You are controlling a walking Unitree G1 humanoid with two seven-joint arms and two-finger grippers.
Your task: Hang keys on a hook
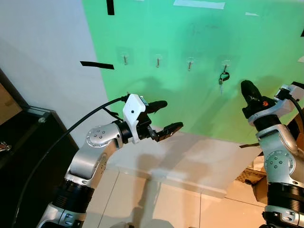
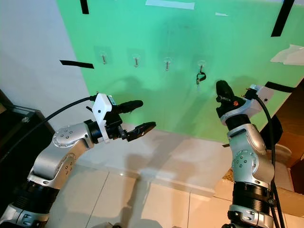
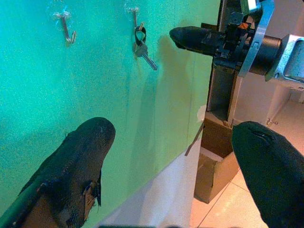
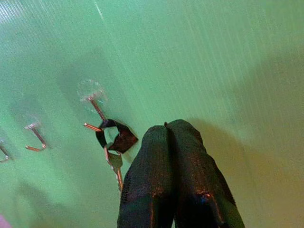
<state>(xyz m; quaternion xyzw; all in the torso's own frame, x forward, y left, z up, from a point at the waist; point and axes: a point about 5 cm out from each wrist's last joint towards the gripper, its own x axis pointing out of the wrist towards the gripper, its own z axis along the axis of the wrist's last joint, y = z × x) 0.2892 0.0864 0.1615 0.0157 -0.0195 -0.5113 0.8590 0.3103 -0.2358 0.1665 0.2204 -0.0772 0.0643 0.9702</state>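
Closed on nothing, the right gripper (image 4: 173,137) sits just lower right of the keys (image 4: 114,147) already hanging on the rightmost hook (image 4: 92,107), so it should back straight off without snagging them, while the left gripper (image 1: 165,117) gapes empty at mid-frame.

A green sheet (image 1: 199,33) covers much of the white wall (image 1: 42,42), and short strips of black tape (image 1: 97,65) and pale tape (image 1: 198,4) are stuck along its edges and on its face. On the robot's left a dark cabinet (image 1: 28,137) stands against the wall on a floor of pale tiles (image 1: 156,199). On the robot's right an open cardboard box (image 3: 216,164) sits on the floor beside the foot of the wall, and a crumpled bit of white paper (image 2: 288,53) clings near the sheet's right edge.
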